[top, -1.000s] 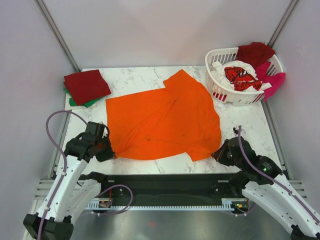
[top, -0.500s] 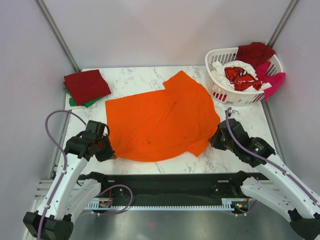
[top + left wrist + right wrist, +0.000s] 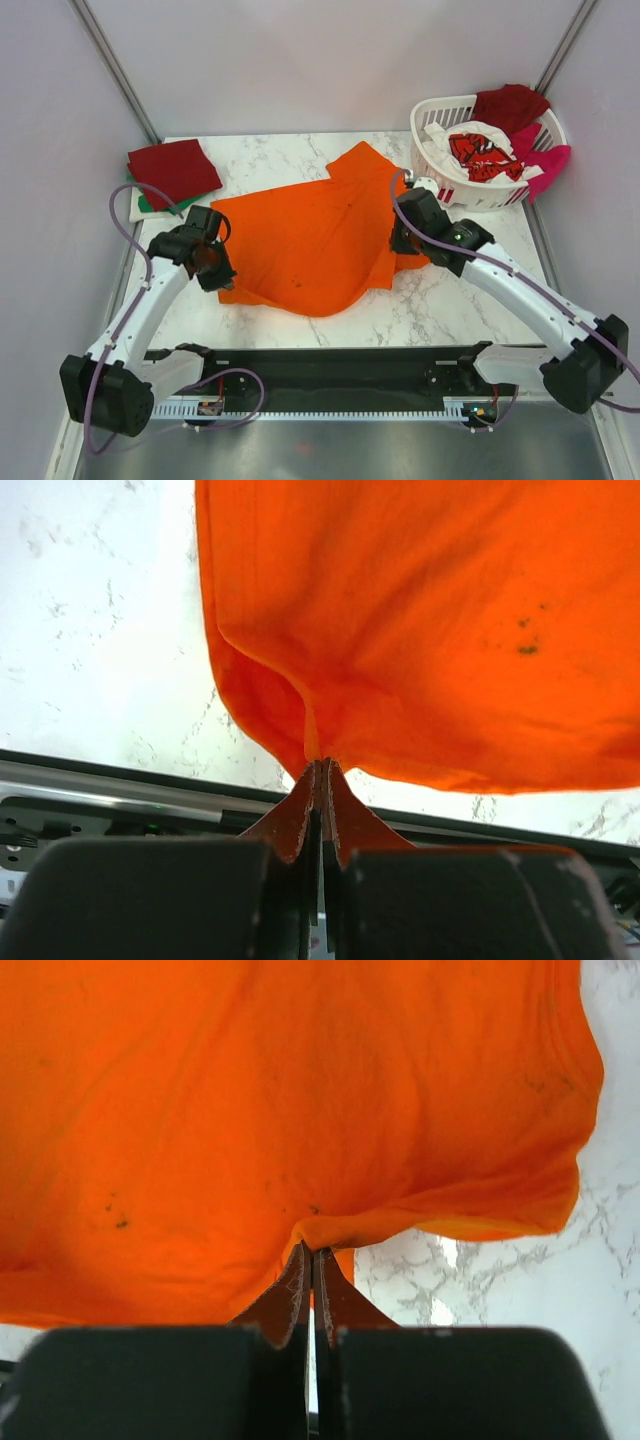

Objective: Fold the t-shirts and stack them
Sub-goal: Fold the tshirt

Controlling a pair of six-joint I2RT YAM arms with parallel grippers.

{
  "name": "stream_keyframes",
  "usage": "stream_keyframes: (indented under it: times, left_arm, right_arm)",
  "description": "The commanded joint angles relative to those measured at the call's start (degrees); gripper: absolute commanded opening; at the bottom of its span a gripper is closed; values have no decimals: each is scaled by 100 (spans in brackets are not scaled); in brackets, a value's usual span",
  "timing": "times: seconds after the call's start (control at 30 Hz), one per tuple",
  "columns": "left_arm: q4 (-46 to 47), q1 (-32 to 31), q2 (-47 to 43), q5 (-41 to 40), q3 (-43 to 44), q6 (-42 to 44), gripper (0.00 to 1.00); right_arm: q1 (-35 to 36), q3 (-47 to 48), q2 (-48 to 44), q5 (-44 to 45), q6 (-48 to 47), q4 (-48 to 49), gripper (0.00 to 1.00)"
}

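A bright orange t-shirt lies spread over the middle of the marble table, its near hem lifted at both ends. My left gripper is shut on the shirt's near left corner. On the other side, my right gripper is shut on the near right corner, raised and carried over the cloth. A folded dark red t-shirt rests on a green one at the back left. White-and-red, dark red and magenta t-shirts fill the basket.
A white slatted laundry basket stands at the back right corner. Bare marble shows at the front right. A black rail runs along the near edge between the arm bases.
Both grippers have moved away from the near edge toward the back, dragging the orange shirt's near hem with them. The right one travelled farthest, folding its corner over the shirt.
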Motion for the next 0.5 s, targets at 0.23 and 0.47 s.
stream_keyframes:
  times: [0.23, 0.47]
  left_arm:
    - [655, 580, 683, -35, 254, 670, 2]
    - [910, 1055, 1219, 140, 315, 1031, 2]
  right_arm:
    - [-232, 1688, 1699, 174, -1050, 452, 0]
    - [-636, 2215, 2473, -193, -1358, 531, 0]
